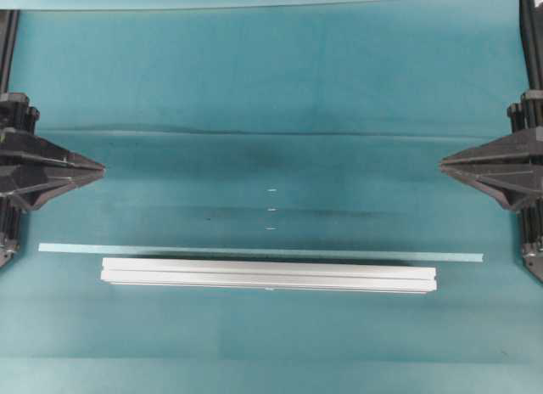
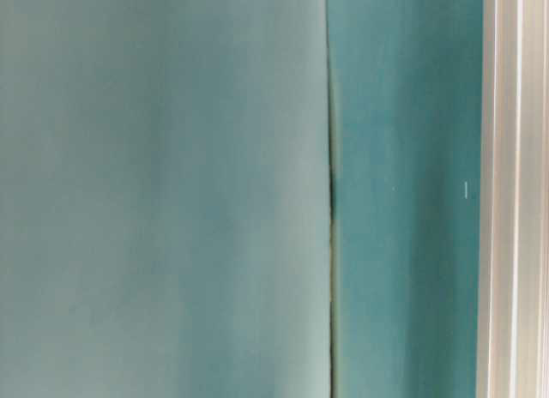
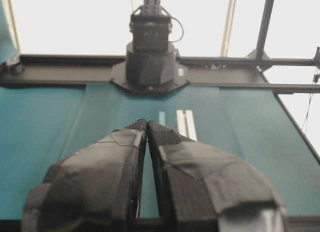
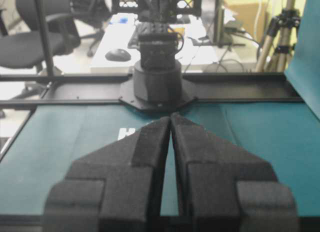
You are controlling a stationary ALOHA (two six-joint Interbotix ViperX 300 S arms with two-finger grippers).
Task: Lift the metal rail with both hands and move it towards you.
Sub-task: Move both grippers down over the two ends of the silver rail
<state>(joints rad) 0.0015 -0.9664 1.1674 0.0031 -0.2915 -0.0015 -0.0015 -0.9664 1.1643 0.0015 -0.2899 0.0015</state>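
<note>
a: where's the metal rail (image 1: 268, 274)?
b: flat on the teal table (image 1: 254, 88), just beside the tape strip (image 1: 254, 251).
a: grippers?
b: left gripper (image 1: 100, 166) and right gripper (image 1: 443, 164) pinched together, empty, well apart from it.

The table (image 1: 271, 88) is seen from straight above in the overhead view, with the rail (image 1: 268, 274) lying across the lower part. The table-level view is set very close to the rail (image 2: 513, 192), which runs as a vertical band at its right edge. Each wrist view is directed along its own fingers across the table toward the opposite arm's base: the left gripper (image 3: 147, 126) and the right gripper (image 4: 170, 118). The rail's end (image 3: 185, 125) is shared with the left wrist view.
</note>
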